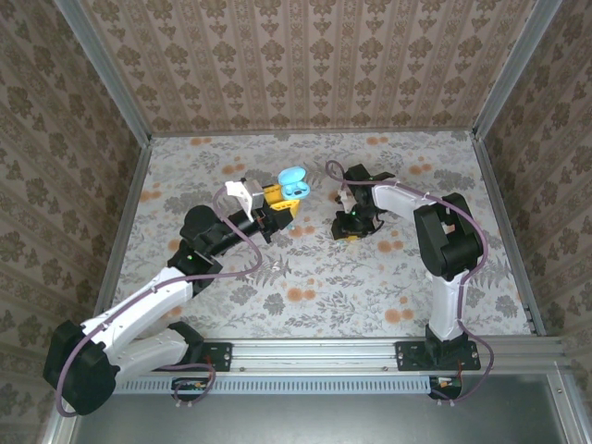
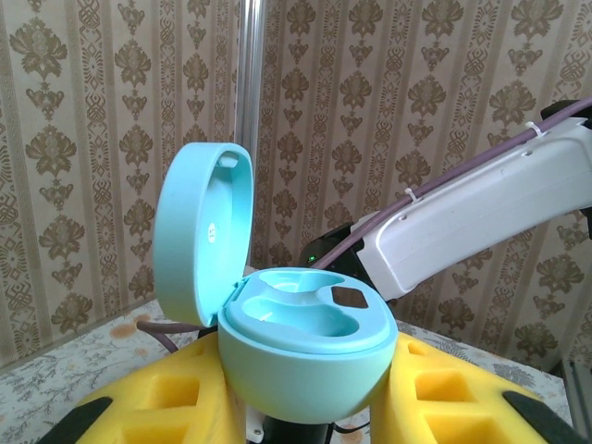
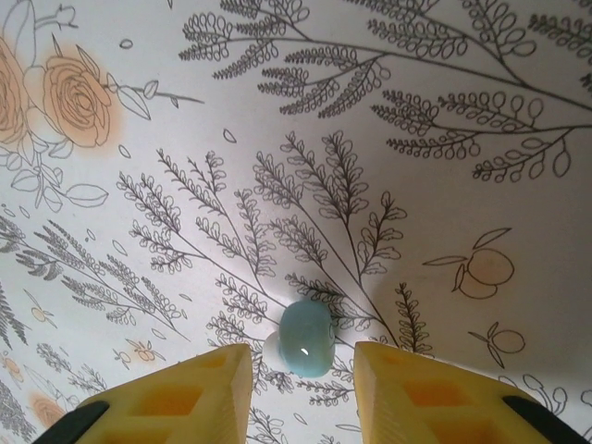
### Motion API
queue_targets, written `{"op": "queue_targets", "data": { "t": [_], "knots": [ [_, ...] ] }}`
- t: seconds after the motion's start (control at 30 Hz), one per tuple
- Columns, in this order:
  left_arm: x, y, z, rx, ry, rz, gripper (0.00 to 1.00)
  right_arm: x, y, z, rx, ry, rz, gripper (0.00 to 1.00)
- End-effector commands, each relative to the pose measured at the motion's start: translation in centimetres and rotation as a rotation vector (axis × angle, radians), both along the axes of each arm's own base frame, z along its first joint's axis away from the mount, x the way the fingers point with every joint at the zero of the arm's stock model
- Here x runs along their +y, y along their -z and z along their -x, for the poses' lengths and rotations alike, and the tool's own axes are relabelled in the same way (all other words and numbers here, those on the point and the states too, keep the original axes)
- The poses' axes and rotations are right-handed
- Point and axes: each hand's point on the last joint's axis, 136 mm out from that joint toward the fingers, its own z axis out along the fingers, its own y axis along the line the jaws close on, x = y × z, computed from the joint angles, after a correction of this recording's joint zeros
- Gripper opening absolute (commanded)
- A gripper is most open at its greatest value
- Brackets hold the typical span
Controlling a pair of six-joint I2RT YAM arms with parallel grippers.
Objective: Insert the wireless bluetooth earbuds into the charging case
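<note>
Reading no text, brand, number or sign anywhere. Making out tiny pale mark inside lid point(image 2: 212, 231) of case point(image 2: 305, 365), too small for reading.

Bright even light, soft faint shadows, pictures mostly sharp

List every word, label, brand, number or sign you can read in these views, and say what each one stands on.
No text can be read in any view.
Inside the open lid of the charging case: a tiny pale mark, too small to read.
The dark square on the case's insert: no lettering visible.
The earbud: no marking visible.
The tablecloth and the walls: floral patterns only.
</note>
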Motion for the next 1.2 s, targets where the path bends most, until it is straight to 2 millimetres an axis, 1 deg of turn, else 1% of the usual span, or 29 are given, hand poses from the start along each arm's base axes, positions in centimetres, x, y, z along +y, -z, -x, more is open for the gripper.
{"op": "queue_targets", "data": {
  "t": [0.0, 0.43, 0.67, 0.77, 1.07, 1.17],
  "knots": [
    [-0.1, -2.3, 0.6, -0.044, 0.021, 0.041, 0.32, -0.1, -0.5, 0.3, 0.016, -0.025, 0.01, 0.36],
    [-0.1, -2.1, 0.6, -0.041, 0.017, 0.035, 0.32, 0.1, 0.4, 0.4, 0.036, -0.034, 0.016, 0.36],
    [-0.1, -2.1, 0.5, -0.04, 0.015, 0.034, 0.32, -0.2, 1.2, 0.4, 0.041, -0.039, 0.067, 0.34],
    [-0.1, -2.1, 0.5, -0.041, 0.013, 0.034, 0.32, 0.0, 1.3, 0.5, 0.044, -0.048, 0.068, 0.32],
    [-0.2, -2.0, 0.5, -0.04, 0.015, 0.032, 0.32, 0.5, 1.6, 0.7, 0.04, -0.054, 0.108, 0.32],
    [-0.2, -2.0, 0.4, -0.038, 0.015, 0.032, 0.32, 0.8, 1.5, 0.5, 0.027, -0.053, 0.106, 0.32]
  ]
}}
